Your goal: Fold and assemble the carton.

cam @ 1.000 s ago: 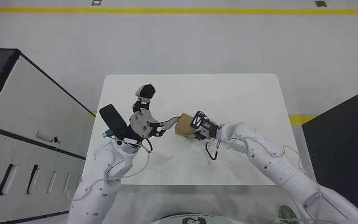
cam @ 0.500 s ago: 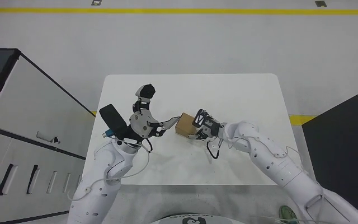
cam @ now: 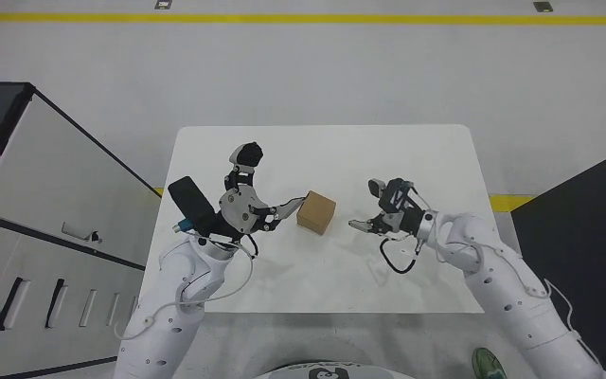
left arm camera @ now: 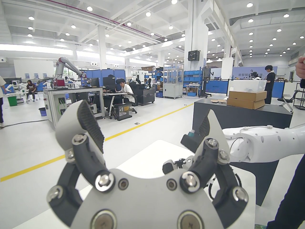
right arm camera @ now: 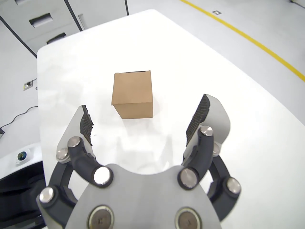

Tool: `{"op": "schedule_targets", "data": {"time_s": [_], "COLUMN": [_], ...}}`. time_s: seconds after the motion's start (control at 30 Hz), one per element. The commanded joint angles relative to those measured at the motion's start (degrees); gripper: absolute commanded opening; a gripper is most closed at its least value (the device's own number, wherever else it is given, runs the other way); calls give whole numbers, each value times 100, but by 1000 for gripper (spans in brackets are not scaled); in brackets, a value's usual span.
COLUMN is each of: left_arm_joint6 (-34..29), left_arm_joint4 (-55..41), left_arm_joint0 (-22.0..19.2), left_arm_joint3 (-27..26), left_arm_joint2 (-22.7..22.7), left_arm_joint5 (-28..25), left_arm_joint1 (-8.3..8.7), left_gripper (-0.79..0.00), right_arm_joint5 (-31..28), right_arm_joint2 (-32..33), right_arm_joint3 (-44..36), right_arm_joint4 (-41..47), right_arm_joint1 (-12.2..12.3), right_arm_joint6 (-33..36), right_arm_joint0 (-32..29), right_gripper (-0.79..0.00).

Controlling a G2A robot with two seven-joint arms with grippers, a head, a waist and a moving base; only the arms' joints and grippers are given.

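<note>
Now carton (cam: 316, 211) on white table (cam: 417, 152), yellow-lined floor (cam: 284, 76); left gripper (left arm camera: 145, 108), right gripper (cam: 367, 204) spread.

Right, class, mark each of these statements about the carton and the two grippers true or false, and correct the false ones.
1. The carton stands on the white table. True.
2. The right gripper is shut on the carton. False: it is open and apart from the carton.
3. The left gripper is open. True.
4. The carton is a flat, unfolded sheet. False: it has the shape of a box.
</note>
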Motion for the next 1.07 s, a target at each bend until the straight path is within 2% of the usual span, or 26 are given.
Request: {"op": "schedule_targets", "data": {"time_s": [0.0, 0.2, 1.03], "left_arm_joint6": [0, 0, 0], "left_arm_joint4": [0, 0, 0], "left_arm_joint0": [0, 0, 0], "left_arm_joint3": [0, 0, 0], "left_arm_joint2": [0, 0, 0], "left_arm_joint5": [0, 0, 0], "left_arm_joint1": [0, 0, 0], "left_gripper": [0, 0, 0], "right_arm_joint5": [-180, -489, -501], "right_arm_joint2": [405, 1071, 1084], "right_arm_joint3": [-140, -514, -526], "right_arm_joint4": [154, 140, 139], "right_arm_joint1": [65, 175, 176], "right_arm_joint6": [-151, -413, -429], "right_arm_joint0": [-264, -761, -771], "right_gripper": [0, 0, -1]}}
